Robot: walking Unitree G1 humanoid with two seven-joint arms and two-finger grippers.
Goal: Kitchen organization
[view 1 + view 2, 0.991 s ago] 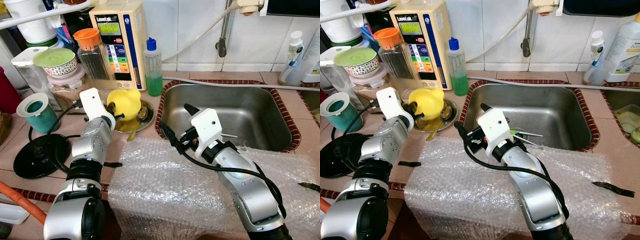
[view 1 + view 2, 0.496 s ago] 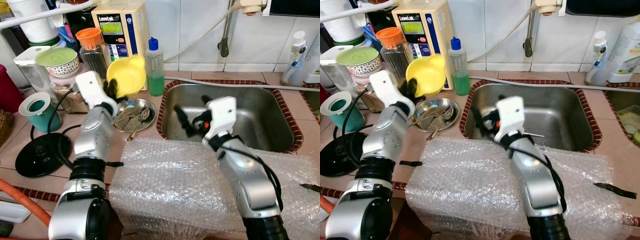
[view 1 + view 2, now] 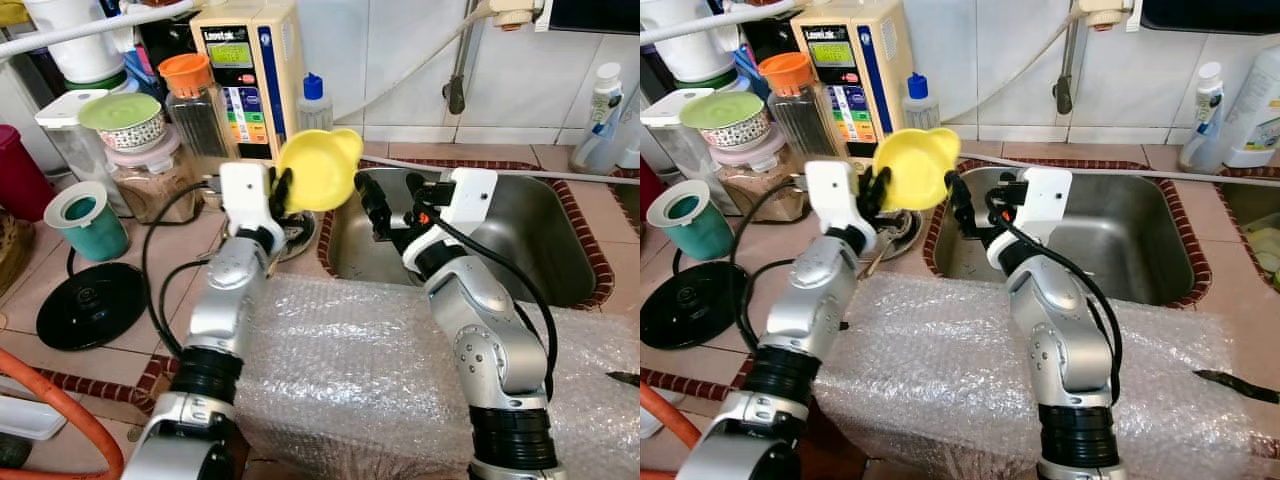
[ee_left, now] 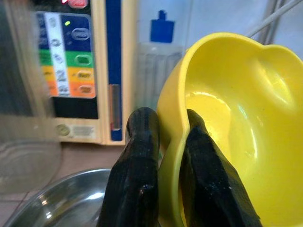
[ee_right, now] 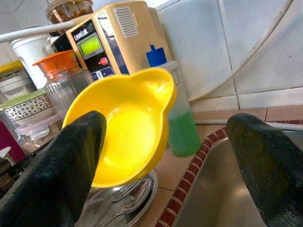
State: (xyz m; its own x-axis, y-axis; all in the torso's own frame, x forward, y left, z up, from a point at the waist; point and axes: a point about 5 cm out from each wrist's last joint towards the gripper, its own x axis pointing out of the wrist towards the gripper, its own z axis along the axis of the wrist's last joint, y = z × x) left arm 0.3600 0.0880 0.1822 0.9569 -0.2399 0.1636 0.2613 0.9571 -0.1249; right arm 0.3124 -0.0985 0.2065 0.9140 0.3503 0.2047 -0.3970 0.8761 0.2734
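Pinching only the rim, the left hand (image 3: 283,190) holds the yellow bowl (image 3: 318,168) up in the air, tilted so that its hollow faces toward the sink (image 3: 545,240) and the right arm. The left wrist view shows how thin the hold is — one black finger (image 4: 136,175) outside the wall, the other inside, with the rest of the bowl hanging free beyond them. That is the main risk as I judge it: a smooth plastic wall clamped at one edge could pivot or slip out if the arm swings or the other hand knocks it, and the bowl would drop onto the metal dish of cutlery (image 3: 902,228) beneath it or bounce into the sink.

Behind the bowl stand the green soap bottle (image 3: 920,102) and the cream appliance with its coloured panel (image 3: 245,75), near enough that a wide sweep could tip the bottle.

Further right, the right hand (image 3: 980,203) hovers over the left side of the sink with its fingers spread wide and holding nothing. Its wrist view has the bowl between and beyond its two fingers (image 5: 59,163), close but not touching. A misjudged closing there could push the bowl out of the left hand's pinch rather than take it. Bubble wrap (image 3: 370,370) covers the worktop's near edge — soft, but slippery.
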